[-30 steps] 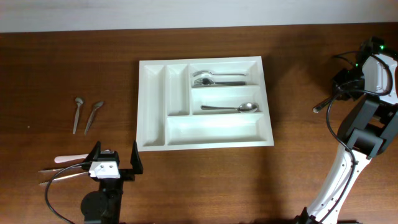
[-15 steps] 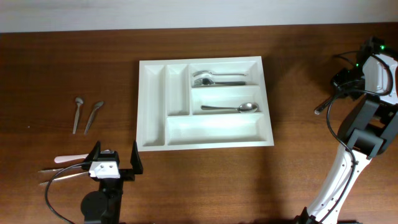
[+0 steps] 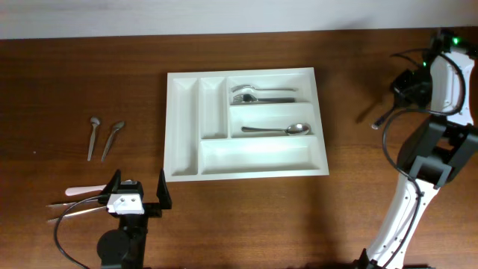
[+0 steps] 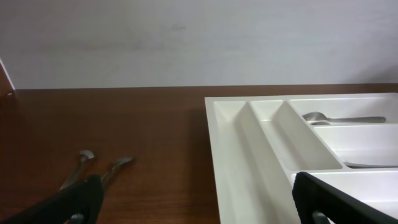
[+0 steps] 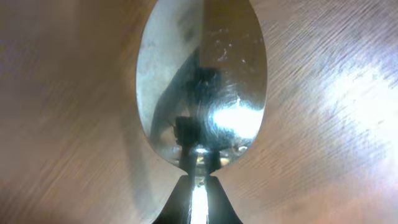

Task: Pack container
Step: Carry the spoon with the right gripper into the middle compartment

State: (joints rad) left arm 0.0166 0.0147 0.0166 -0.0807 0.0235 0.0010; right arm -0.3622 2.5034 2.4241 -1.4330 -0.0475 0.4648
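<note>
The white cutlery tray (image 3: 183, 131) lies mid-table with five compartments; it also shows in the left wrist view (image 4: 249, 155). Its top long compartment holds several forks and spoons (image 3: 258, 94). The middle one holds one spoon (image 3: 278, 130). The other compartments show nothing in them. My right gripper (image 5: 199, 182) is shut on the handle of a metal spoon (image 5: 202, 81), held over bare wood far right of the tray (image 3: 407, 88). My left gripper (image 3: 138, 188) is open and empty, held up at the front left of the tray (image 4: 199, 208).
Two small spoons (image 3: 93, 134) (image 3: 113, 137) lie left of the tray, also in the left wrist view (image 4: 81, 163). A pale-handled utensil (image 3: 81, 190) and thin metal pieces (image 3: 75, 210) lie beside my left gripper. The white wall runs along the table's far edge.
My right arm has shifted a little up and left with the spoon in its jaws. The left arm and the tray have not moved.
</note>
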